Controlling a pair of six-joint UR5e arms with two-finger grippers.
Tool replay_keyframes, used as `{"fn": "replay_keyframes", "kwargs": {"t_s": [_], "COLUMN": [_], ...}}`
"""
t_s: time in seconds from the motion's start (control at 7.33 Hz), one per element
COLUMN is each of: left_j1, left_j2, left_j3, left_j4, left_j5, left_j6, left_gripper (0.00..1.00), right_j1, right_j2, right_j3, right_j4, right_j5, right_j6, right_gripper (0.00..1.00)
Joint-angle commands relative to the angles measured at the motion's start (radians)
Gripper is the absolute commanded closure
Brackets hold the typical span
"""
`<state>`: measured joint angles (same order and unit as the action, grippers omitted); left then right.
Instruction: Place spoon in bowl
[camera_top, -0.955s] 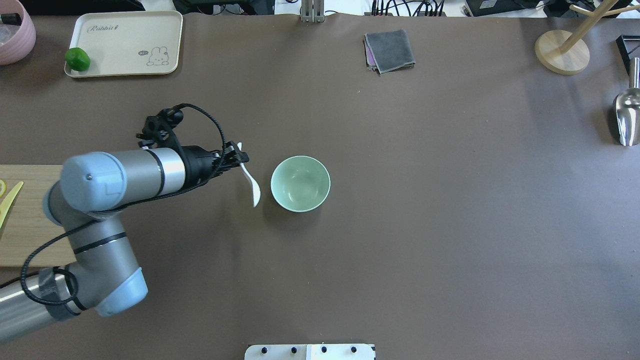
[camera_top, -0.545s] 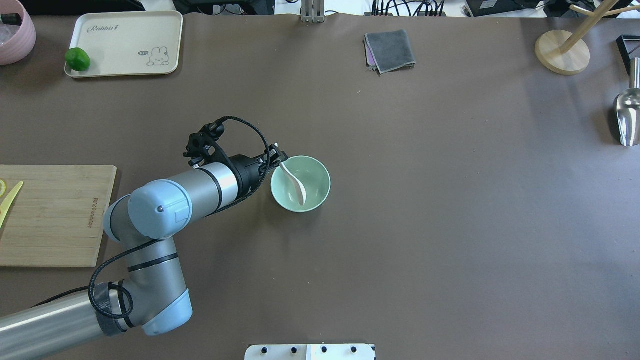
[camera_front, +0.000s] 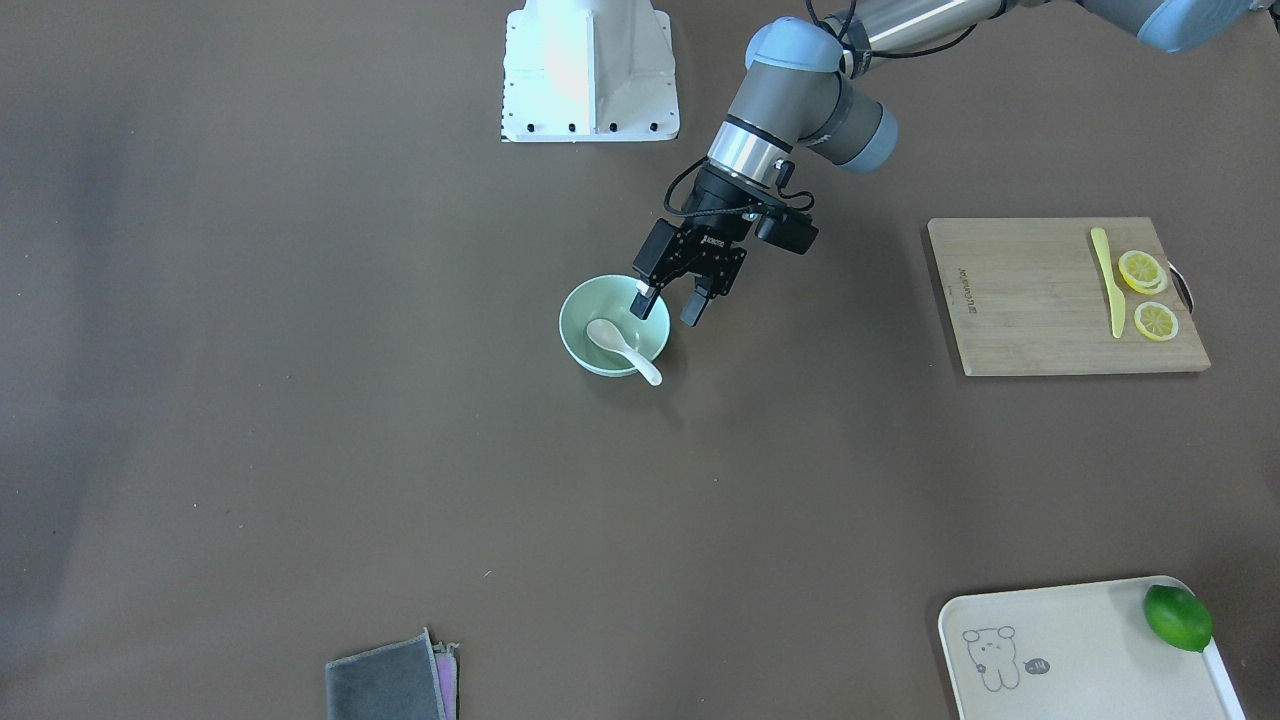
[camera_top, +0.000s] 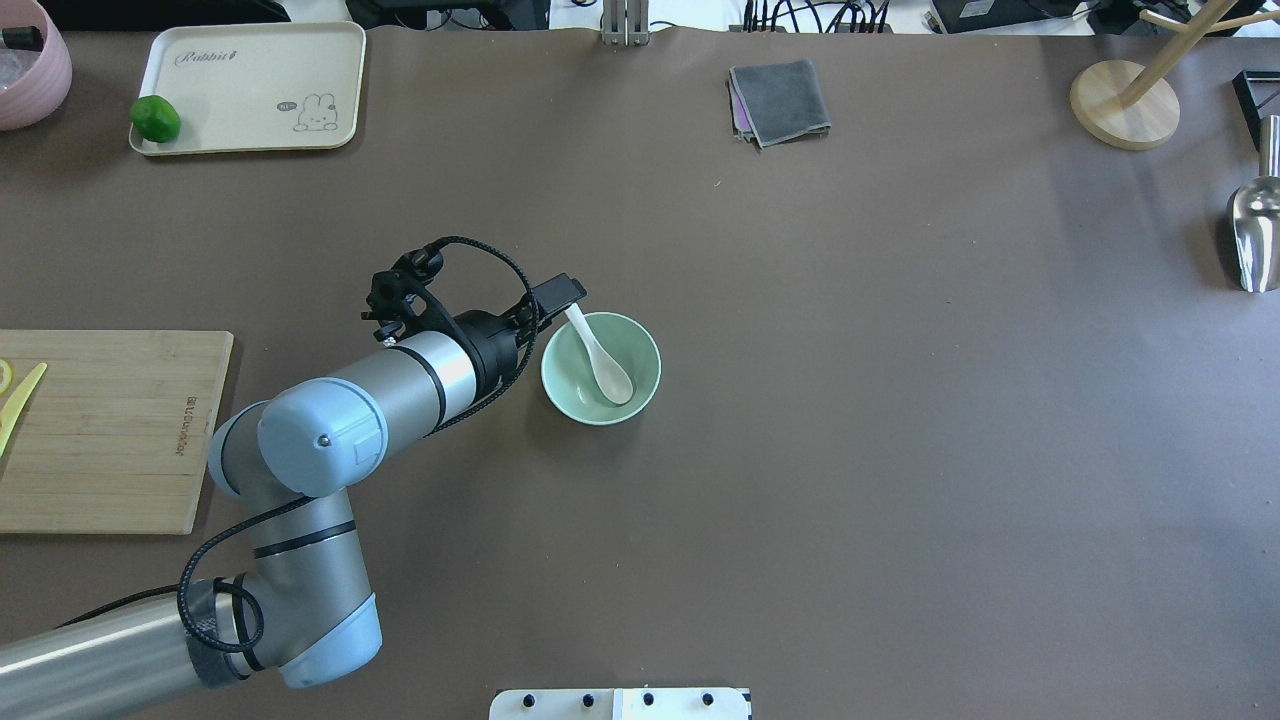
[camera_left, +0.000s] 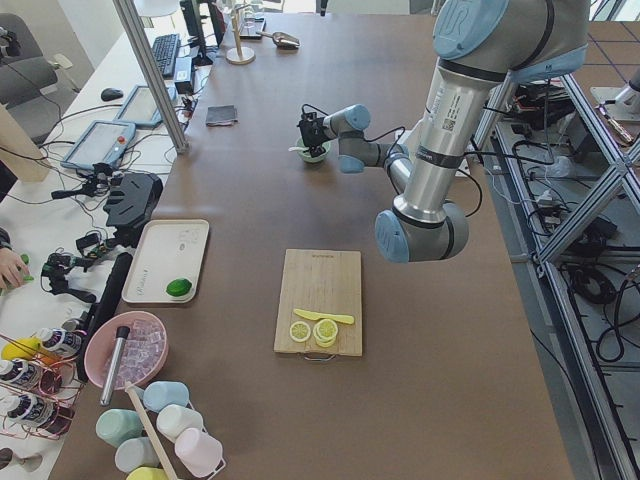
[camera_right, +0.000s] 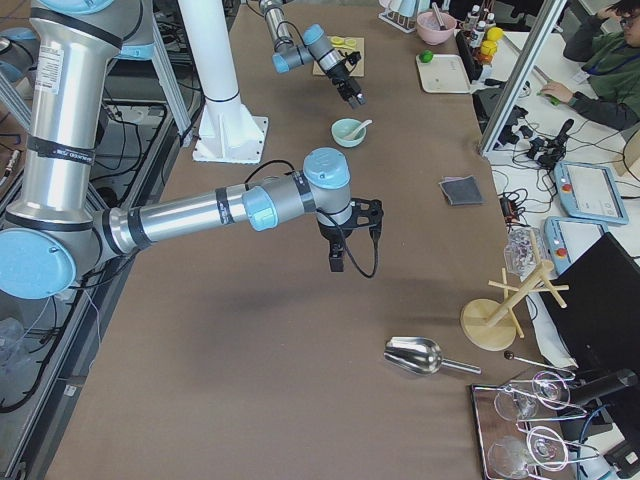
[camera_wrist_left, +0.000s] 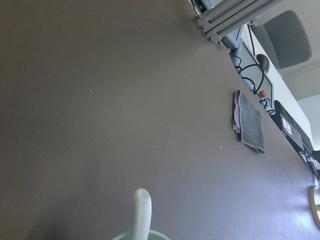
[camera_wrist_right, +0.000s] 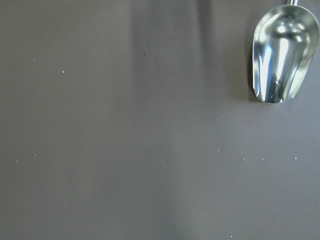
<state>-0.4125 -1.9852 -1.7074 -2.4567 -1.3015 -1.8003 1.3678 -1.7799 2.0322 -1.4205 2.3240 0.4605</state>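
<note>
The white spoon (camera_top: 601, 358) lies in the mint-green bowl (camera_top: 650, 372), scoop down inside and handle leaning over the far-left rim. In the front-facing view the spoon (camera_front: 620, 346) rests in the bowl (camera_front: 574, 312) with its handle past the near rim. My left gripper (camera_front: 668, 305) is open and empty, just beside and above the bowl's rim; it also shows in the overhead view (camera_top: 548, 312). The left wrist view shows the spoon's handle tip (camera_wrist_left: 141, 209). My right gripper (camera_right: 335, 262) shows in the exterior right view and at the top edge of the exterior left view, over bare table; I cannot tell its state.
A wooden cutting board (camera_top: 100, 430) with a yellow knife (camera_front: 1105, 280) and lemon slices lies at the left. A cream tray (camera_top: 250, 85) with a lime (camera_top: 155, 118), a grey cloth (camera_top: 780, 100), a wooden stand (camera_top: 1125, 100) and a metal scoop (camera_top: 1255, 230) line the far and right edges.
My left gripper carried the spoon rightward over the bowl, then opened and let it go. The spoon now lies in the bowl, and the gripper has drawn back a little.
</note>
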Motion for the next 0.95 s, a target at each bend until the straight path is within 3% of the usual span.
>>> {"fn": "replay_keyframes", "kwargs": {"t_s": [0.0, 0.27, 0.55, 0.82], "left_j1": [-0.038, -0.249, -0.630, -0.811], "left_j2": [0.272, 0.501, 0.618, 0.660], "left_j3": [-0.233, -0.342, -0.330, -0.330], "left_j4": [0.055, 0.125, 0.142, 0.329], "left_j5": [-0.136, -0.452, -0.901, -0.967], "left_j6": [0.164, 0.462, 0.898, 1.281], "left_gripper": [0.02, 0.02, 0.02, 0.01], "right_j1": [0.001, 0.001, 0.001, 0.007], "right_j2": [-0.007, -0.024, -0.033, -0.041], "right_j3": [-0.010, -0.010, -0.010, -0.009], "right_j4": [0.000, 0.000, 0.000, 0.002], "right_j5": [-0.001, -0.002, -0.002, -0.002], "right_j6": [0.001, 0.001, 0.000, 0.000], "right_gripper": [0.00, 0.00, 0.00, 0.00]}}
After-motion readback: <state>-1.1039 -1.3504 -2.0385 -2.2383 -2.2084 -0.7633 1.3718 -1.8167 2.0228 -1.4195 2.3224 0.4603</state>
